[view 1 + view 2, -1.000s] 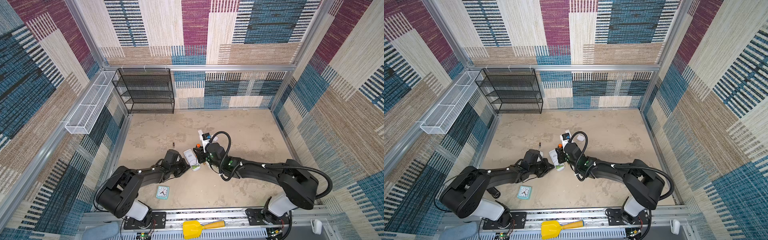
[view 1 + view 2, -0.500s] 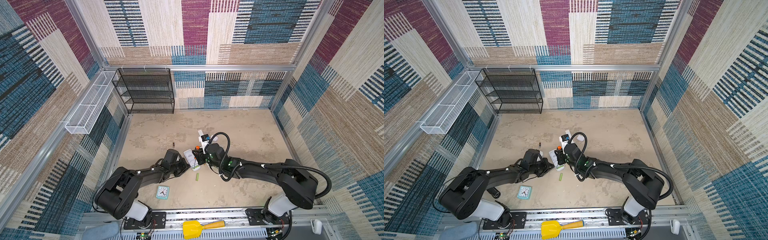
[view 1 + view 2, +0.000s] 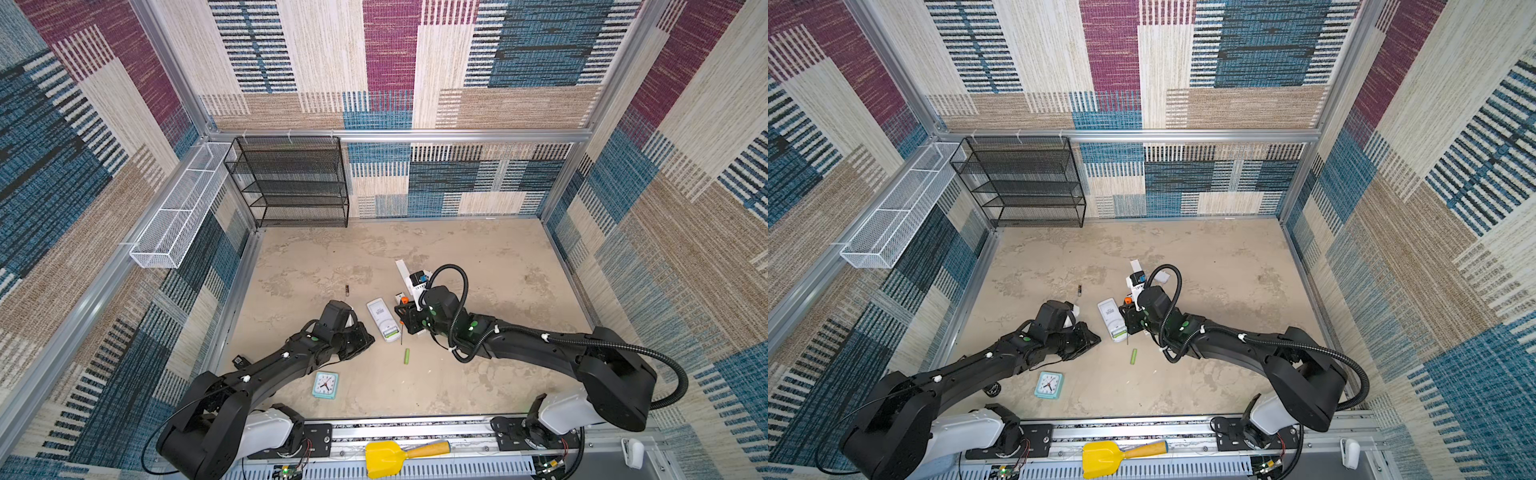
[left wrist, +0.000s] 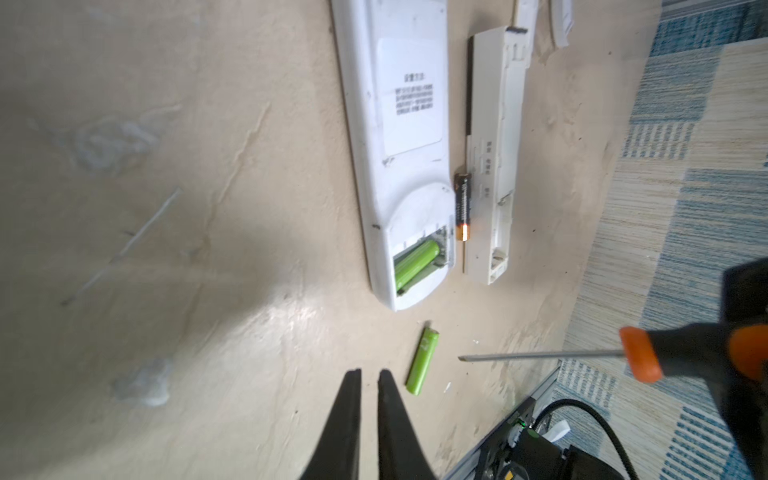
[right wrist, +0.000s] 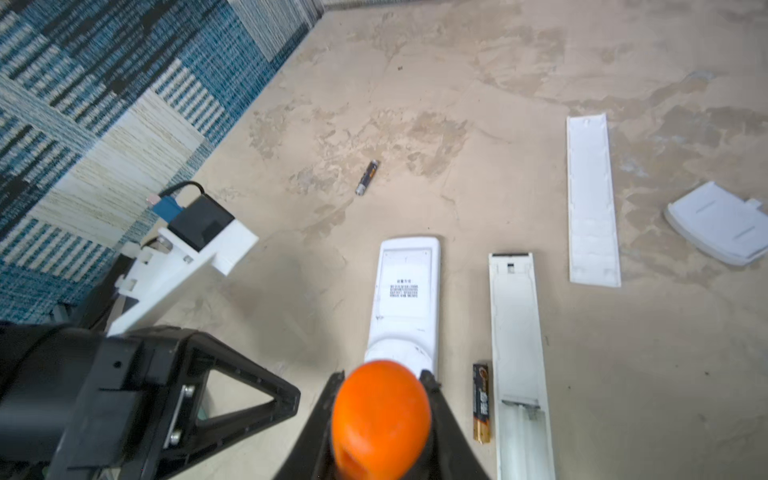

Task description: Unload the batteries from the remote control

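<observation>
Left gripper [image 4: 370, 376], run by me from afar, hangs low over the mottled sandy tabletop [image 4: 166, 232], its tapered black fingers parted by a slit and holding nothing. Right gripper [image 5: 381, 374] clamps the rounded orange handle of a screwdriver [image 4: 640, 359]. One glossy green battery [image 4: 415, 264] sits in the open bay of the white plastic remote [image 4: 395, 124]. A loose green battery [image 4: 423, 360] lies just near of it. A gold-tipped battery [image 4: 462, 208] rests between the remote and a slimmer white casing [image 4: 498, 124], and a second dark battery [image 3: 347, 290] lies apart, far left.
</observation>
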`<state>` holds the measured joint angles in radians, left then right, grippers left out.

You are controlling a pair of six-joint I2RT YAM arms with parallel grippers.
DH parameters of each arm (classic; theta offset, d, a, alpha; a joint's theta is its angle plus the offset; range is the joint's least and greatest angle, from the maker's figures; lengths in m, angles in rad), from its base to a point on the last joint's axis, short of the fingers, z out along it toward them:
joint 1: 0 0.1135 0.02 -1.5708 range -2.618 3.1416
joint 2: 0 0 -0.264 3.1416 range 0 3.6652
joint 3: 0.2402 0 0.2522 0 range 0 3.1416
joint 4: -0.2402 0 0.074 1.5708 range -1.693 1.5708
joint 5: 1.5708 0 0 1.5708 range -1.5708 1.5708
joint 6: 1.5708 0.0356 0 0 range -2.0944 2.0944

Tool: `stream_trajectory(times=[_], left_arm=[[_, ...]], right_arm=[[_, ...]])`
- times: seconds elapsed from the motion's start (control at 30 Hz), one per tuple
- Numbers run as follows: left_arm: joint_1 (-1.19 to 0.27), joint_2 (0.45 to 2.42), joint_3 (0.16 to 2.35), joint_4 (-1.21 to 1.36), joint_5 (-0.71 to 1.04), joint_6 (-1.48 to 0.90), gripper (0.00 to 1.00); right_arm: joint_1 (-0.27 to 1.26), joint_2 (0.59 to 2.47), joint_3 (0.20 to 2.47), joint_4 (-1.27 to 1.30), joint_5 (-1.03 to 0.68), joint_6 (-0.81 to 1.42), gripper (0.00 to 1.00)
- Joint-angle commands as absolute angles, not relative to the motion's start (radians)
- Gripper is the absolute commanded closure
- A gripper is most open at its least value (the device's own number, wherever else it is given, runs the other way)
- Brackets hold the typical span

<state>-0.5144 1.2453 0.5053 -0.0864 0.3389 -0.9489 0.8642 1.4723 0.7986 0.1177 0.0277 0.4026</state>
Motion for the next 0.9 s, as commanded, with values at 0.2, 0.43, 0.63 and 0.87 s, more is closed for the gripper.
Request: stream_trajectory(times=[0.2, 0.43, 0.63, 0.87], left_arm=[[-0.558, 1.293, 0.555, -0.108, 0.344, -0.896, 0.85], [-0.561, 1.329, 0.556, -0.065, 0.351, -0.902, 0.85], [-0.565, 1.328, 0.550, -0.053, 0.346, -0.911, 0.85], [-0.565, 1.313, 0.536, -0.048, 0.341, -0.912, 0.85]], right_arm=[[0.863, 1.365, 0.757, -0.041, 0.048, 0.378, 1.00], [0.863, 1.274, 0.651, -0.080, 0.047, 0.422, 1.00], [0.862, 1.346, 0.649, -0.024, 0.031, 0.437, 1.00], [0.861, 1.377, 0.670, -0.003, 0.071, 0.421, 1.00]])
